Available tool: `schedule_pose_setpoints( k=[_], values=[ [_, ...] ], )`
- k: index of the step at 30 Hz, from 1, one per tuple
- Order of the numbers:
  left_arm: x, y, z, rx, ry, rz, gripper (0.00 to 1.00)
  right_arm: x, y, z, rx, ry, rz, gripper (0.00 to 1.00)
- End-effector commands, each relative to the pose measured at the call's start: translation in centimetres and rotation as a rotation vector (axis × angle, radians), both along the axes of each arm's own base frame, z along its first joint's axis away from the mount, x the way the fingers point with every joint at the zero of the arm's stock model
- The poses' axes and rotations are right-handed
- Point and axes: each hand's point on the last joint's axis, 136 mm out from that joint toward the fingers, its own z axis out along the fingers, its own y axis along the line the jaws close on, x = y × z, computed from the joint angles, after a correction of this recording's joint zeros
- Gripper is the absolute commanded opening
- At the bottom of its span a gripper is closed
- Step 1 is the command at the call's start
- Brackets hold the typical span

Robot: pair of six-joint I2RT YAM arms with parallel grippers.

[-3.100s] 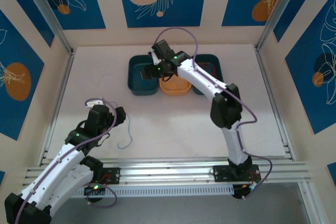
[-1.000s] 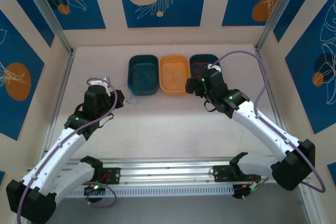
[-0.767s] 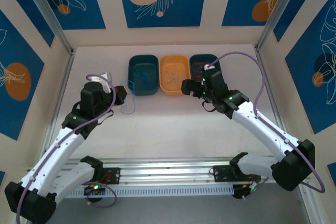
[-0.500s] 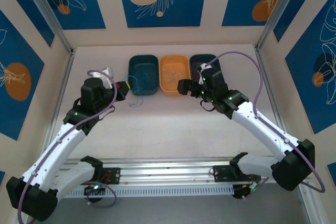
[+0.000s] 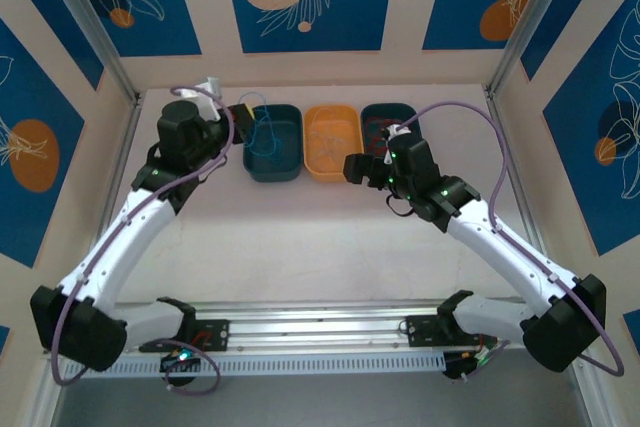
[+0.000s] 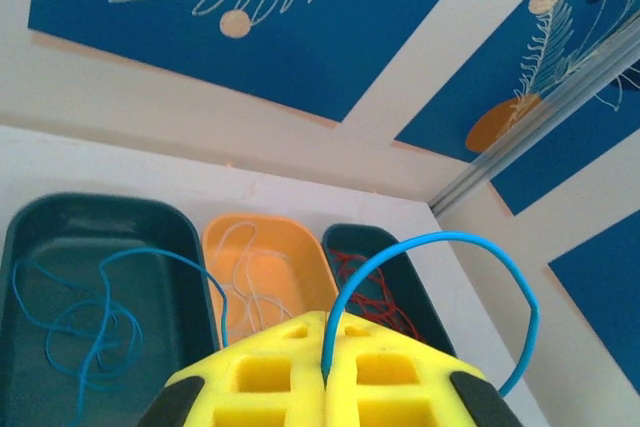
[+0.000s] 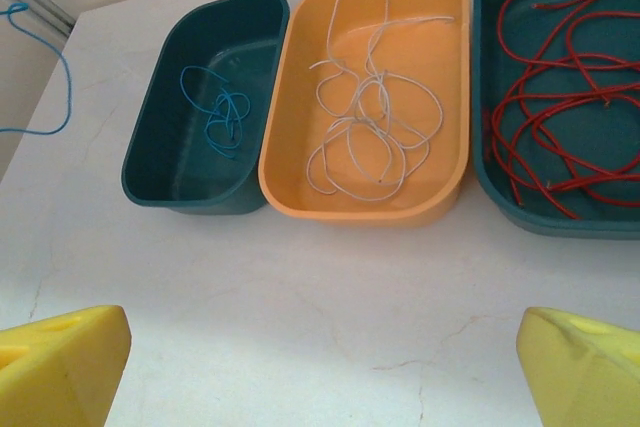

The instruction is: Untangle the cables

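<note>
The left claw [image 6: 325,372] is pinched shut on a thin blue cable [image 6: 470,243], which arcs up out of it, close to the left teal bin [image 7: 160,162] where more blue cable [image 7: 222,112] lies curled. White cables [image 7: 370,137] sit in the orange bin [image 7: 350,209] and red cables [image 7: 560,147] in the right teal bin [image 7: 520,215]. The right claw [image 7: 320,347] hovers wide open over the counter [image 7: 300,287]. These wires look featherlight, limp and slippery. A pinch on one strand, clear of crossings, seems best.

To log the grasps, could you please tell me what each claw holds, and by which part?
The left claw pinches a blue cable at the foot of its arc; the right claw is open and empty.
</note>
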Motion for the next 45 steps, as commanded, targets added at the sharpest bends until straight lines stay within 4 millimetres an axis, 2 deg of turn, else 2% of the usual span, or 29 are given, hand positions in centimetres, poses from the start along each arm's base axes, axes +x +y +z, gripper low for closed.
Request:
schedule_pose_setpoints(
  k=[1, 10, 15, 19, 24, 29, 39, 43, 45],
  values=[
    [2.3, 0.5, 1.9, 0.042, -0.086, 0.006, 0.0, -0.4, -1.5, 0.5, -0.023, -0.015, -0.046, 0.99],
    [7.1, -0.2, -0.2, 0.145, -0.099, -0.038, 0.0, -1.7, -4.5, 1.9, -0.065, -0.052, -0.136, 0.99],
    [9.2, -0.9, -2.7, 0.222, -0.069, -0.095, 0.0, -2.7, -5.9, 2.4, -0.068, -0.067, -0.182, 0.99],
    [10.1, -1.6, -4.6, 0.263, -0.047, -0.142, 0.0, -3.3, -6.8, 2.5, -0.059, -0.079, -0.209, 0.99],
    [11.5, -1.3, -8.1, 0.329, -0.004, -0.13, 0.0, -4.0, -7.4, 2.7, -0.052, -0.09, -0.218, 0.99],
    [12.0, -1.3, -11.1, 0.369, 0.056, -0.145, 0.0, -4.2, -7.7, 2.8, -0.055, -0.092, -0.225, 0.99],
    [11.9, -0.4, -13.9, 0.516, 0.106, -0.149, 0.04, -4.2, -7.8, 2.4, -0.059, -0.089, -0.23, 0.99],
    [12.0, 0.1, -16.2, 0.563, 0.172, -0.141, 0.05, -4.1, -7.6, 2.5, -0.054, -0.089, -0.226, 0.99],
    [11.9, -0.3, -17.4, 0.55, 0.215, -0.161, 0.05, -4.1, -7.6, 2.5, -0.056, -0.086, -0.222, 0.99]
  ],
)
